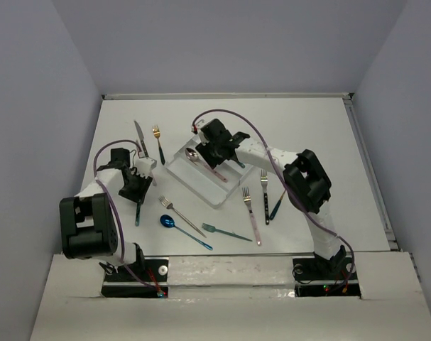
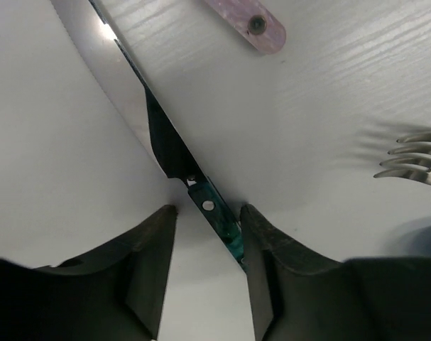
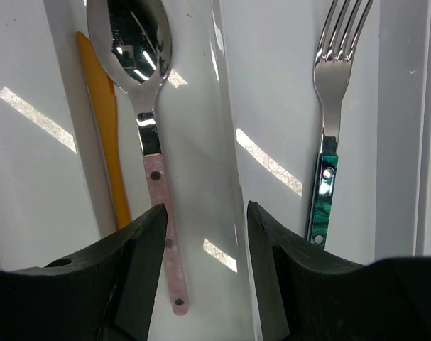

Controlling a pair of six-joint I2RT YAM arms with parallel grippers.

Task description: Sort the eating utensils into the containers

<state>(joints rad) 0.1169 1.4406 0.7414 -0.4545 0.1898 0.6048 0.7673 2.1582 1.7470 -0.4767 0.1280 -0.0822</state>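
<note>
The white three-compartment tray (image 1: 226, 197) lies tilted at mid-table. It holds a pink-handled spoon (image 3: 148, 128), a yellow utensil (image 3: 105, 121) beside it, and a teal-handled fork (image 3: 327, 121) in another compartment. My right gripper (image 1: 209, 158) (image 3: 204, 213) hovers open and empty over the tray, above a divider wall. My left gripper (image 1: 138, 190) (image 2: 208, 217) is open and low on the table, its fingers on either side of the teal handle of a knife (image 2: 216, 217); the right finger is nearly touching it. The knife's handle end also shows in the top view (image 1: 138, 213).
Loose on the table: a knife (image 1: 140, 135) and gold-headed fork (image 1: 157, 141) at the back left, a silver fork (image 1: 179, 215), blue spoon (image 1: 183, 229), teal fork (image 1: 226, 231), pink-handled fork (image 1: 251, 213), dark fork (image 1: 265, 195) and another utensil (image 1: 277, 204). A pink handle end (image 2: 247, 21) lies beyond the knife.
</note>
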